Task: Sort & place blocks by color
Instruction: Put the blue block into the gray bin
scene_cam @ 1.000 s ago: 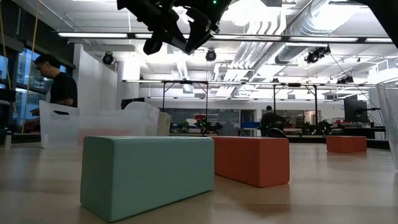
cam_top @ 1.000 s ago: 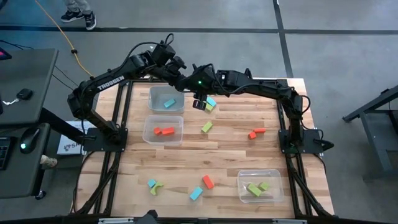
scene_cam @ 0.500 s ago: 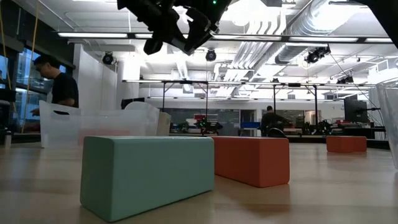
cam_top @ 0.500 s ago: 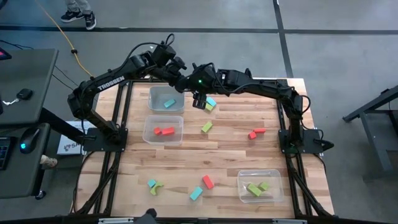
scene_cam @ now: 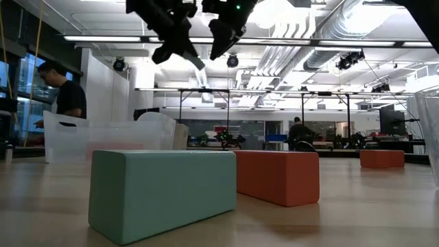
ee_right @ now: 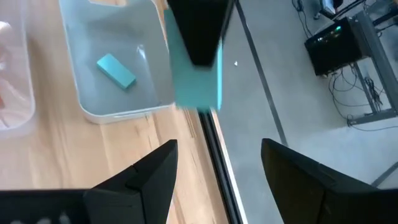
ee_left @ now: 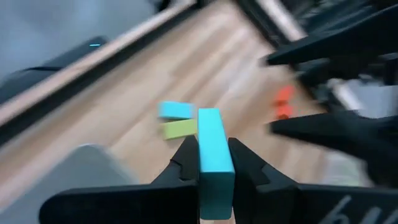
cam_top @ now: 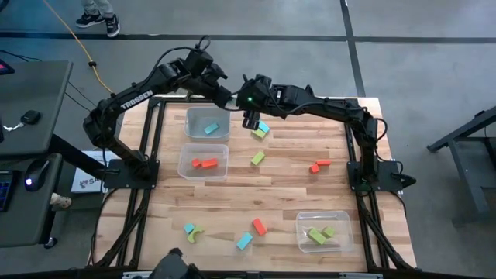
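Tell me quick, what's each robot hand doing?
Left end effector: shut on the cyan block.
Right end effector: open, holding nothing.

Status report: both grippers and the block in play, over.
Left gripper shut on a blue block, up near the bin with one blue block inside. Right gripper open, empty, close beside it. Nothing blocking the bin.

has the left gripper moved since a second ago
Yes. In the high view the left gripper has pulled back leftward, away from the cyan and green blocks.
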`<action>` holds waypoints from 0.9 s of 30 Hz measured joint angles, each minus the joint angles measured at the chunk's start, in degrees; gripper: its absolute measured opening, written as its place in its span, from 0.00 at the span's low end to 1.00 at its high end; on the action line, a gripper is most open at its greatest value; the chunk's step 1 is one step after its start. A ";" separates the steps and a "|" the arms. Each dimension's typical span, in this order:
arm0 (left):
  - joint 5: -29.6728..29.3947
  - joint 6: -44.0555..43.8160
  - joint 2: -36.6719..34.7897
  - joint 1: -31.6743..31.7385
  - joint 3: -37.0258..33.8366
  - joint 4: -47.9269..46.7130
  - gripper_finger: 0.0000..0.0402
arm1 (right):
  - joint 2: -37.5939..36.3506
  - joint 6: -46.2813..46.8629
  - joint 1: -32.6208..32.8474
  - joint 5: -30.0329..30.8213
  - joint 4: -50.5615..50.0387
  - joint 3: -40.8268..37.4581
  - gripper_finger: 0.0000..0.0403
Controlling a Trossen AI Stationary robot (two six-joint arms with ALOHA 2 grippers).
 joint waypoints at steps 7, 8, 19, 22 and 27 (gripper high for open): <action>-11.73 4.70 0.00 3.07 0.00 -8.44 0.04 | 0.00 0.41 -2.27 0.00 -2.34 0.00 0.55; -12.13 5.06 0.00 3.48 0.00 -9.36 0.04 | 0.00 1.16 -2.57 -0.02 -2.34 0.00 0.55; -12.66 5.25 2.20 3.90 -6.04 -13.23 0.04 | 0.00 3.26 -5.35 -1.53 -2.32 0.00 0.55; -12.66 5.15 2.38 3.87 -10.26 -12.11 0.04 | 0.00 3.16 -5.73 -1.55 -2.34 0.00 0.55; -13.08 3.80 2.45 4.07 -15.98 -8.03 0.04 | 0.00 3.08 -6.22 -1.59 -2.32 0.00 0.55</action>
